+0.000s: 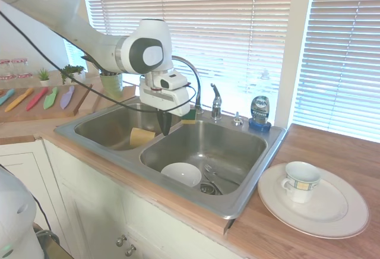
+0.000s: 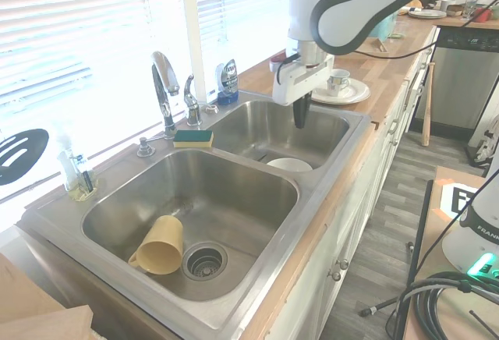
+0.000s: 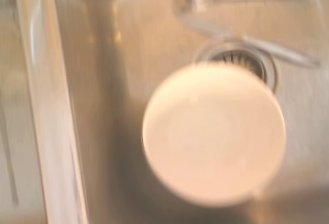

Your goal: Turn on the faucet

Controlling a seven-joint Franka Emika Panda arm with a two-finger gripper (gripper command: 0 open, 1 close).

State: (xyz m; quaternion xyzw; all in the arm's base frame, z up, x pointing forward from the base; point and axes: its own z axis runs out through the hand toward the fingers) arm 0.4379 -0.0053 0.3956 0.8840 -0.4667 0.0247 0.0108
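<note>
Seen left to right in the first exterior view: yellow cup lying in the left basin of the steel sink; gripper hanging point-down over the near left corner of the right basin, jaws pressed together on nothing; white bowl below it, filling the blurred wrist view. Further right, on the back ledge, the faucet: arched spout partly hidden behind the arm, small lever handle on its short post standing clear, untouched, no water running. Beyond it, soap bottle, then mug on a plate. Approach stage, by the look of it. Next move: left over the left basin, then down toward the yellow cup.
</note>
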